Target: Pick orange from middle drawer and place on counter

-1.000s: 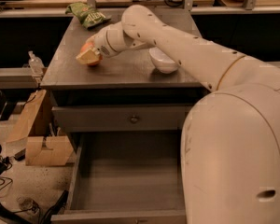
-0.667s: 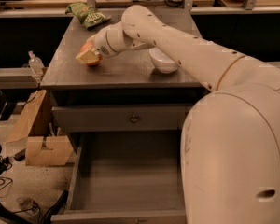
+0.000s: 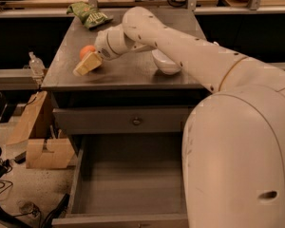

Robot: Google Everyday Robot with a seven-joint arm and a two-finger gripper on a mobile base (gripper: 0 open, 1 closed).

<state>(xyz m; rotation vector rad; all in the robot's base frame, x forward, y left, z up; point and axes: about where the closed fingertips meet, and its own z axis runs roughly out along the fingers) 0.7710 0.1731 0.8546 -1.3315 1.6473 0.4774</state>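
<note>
The orange [image 3: 87, 51] is at the left side of the counter [image 3: 133, 72], low on or just above its surface. My gripper [image 3: 84, 63] is right against the orange on its near side and partly covers it. My arm reaches in from the right across the counter. The middle drawer [image 3: 133, 179] is pulled out below, and its grey floor is bare.
A white bowl [image 3: 165, 63] sits on the counter to the right of the gripper, under my arm. A green snack bag [image 3: 88, 13] lies at the back left. A closed drawer front with a knob [image 3: 137, 121] is above the open drawer. Cardboard [image 3: 42, 151] and a bottle [image 3: 35, 65] are at the left.
</note>
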